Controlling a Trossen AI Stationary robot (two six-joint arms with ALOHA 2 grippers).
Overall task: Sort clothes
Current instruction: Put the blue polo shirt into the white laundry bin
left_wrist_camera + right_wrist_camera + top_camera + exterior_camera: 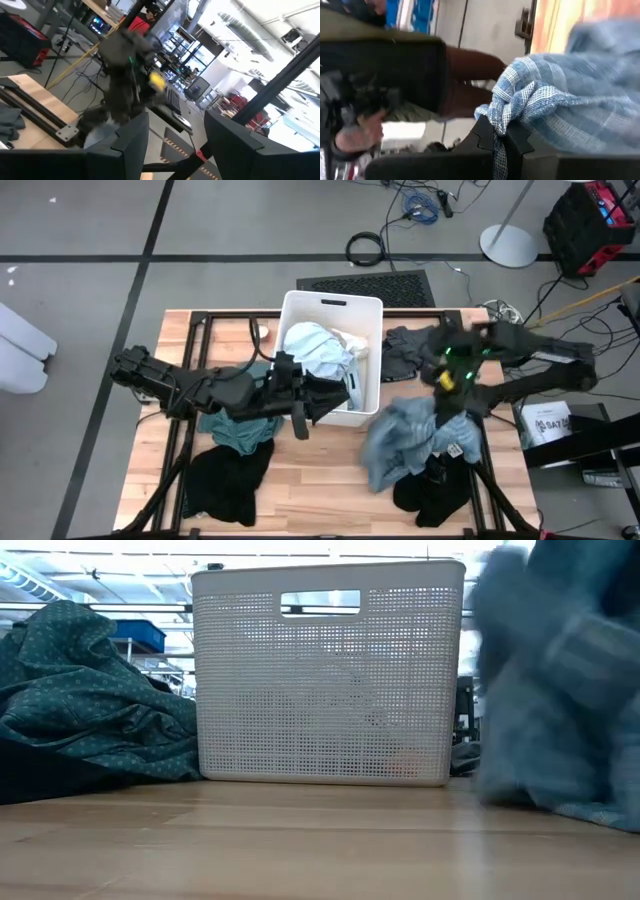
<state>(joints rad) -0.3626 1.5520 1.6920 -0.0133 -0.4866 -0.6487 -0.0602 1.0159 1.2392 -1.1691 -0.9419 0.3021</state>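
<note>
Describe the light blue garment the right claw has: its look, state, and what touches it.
The light blue garment is a soft, woven, faintly checked fabric, crumpled and bunched. A fold is pinched in the shut right claw, which lifts it, while its lower part drapes onto the wooden table beside the white bin. It overlaps a black garment at the near edge.

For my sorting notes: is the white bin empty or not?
Not empty: the white bin holds light blue and white clothes, seen from above.
</note>
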